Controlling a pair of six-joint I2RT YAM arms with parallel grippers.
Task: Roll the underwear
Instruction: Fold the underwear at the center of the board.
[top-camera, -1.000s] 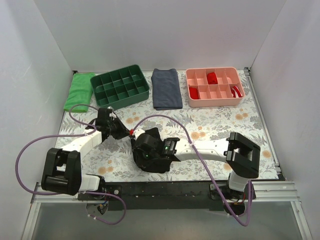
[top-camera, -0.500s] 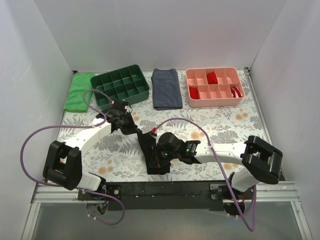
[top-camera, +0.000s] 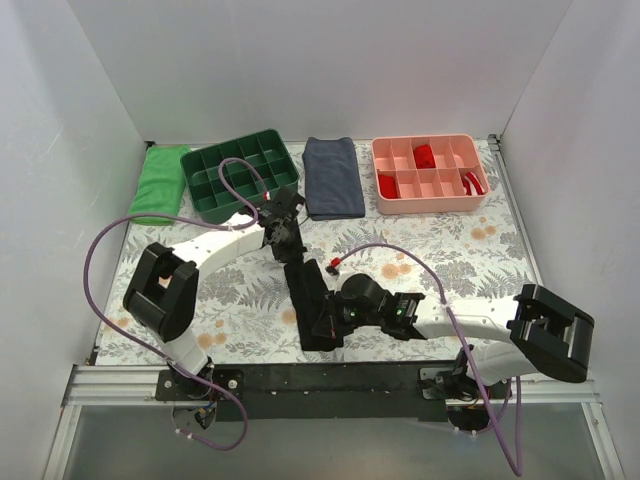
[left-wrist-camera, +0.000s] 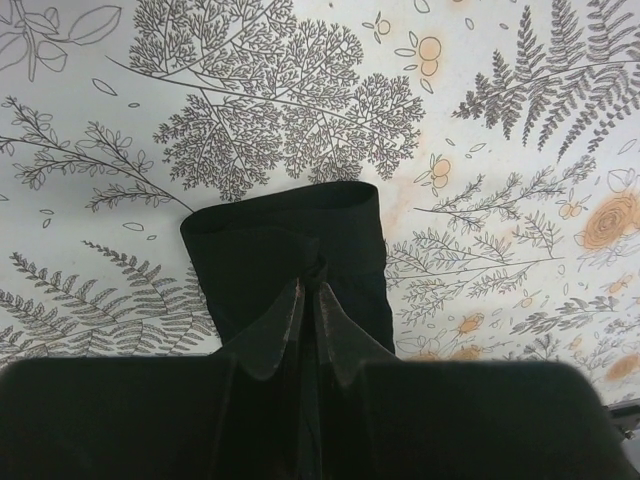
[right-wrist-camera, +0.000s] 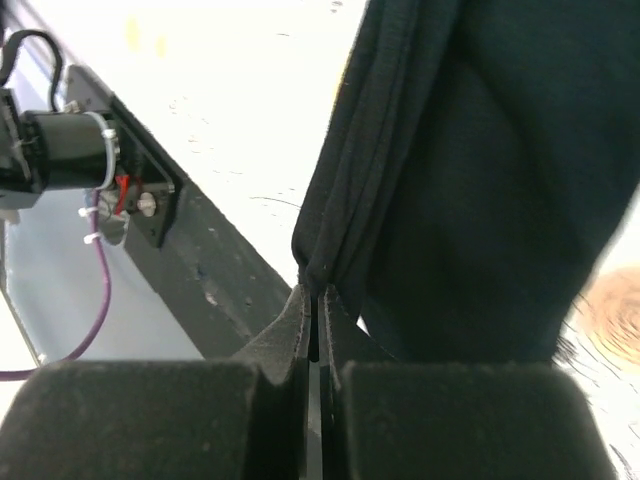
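The far edge of the table (top-camera: 480, 250) is lined by a green cloth (top-camera: 160, 180), green tray (top-camera: 215, 212), navy cloth (top-camera: 332, 178) and pink tray (top-camera: 428, 208). The middle is barred by the underwear (top-camera: 308, 295), stretched between the left gripper (left-wrist-camera: 310, 296) and right gripper (right-wrist-camera: 316, 297). Open passage is left along the table's right side.

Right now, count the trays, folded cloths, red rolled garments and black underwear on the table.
trays: 2, green tray and pink tray
folded cloths: 2, green cloth and navy cloth
red rolled garments: 3
black underwear: 1
total: 8
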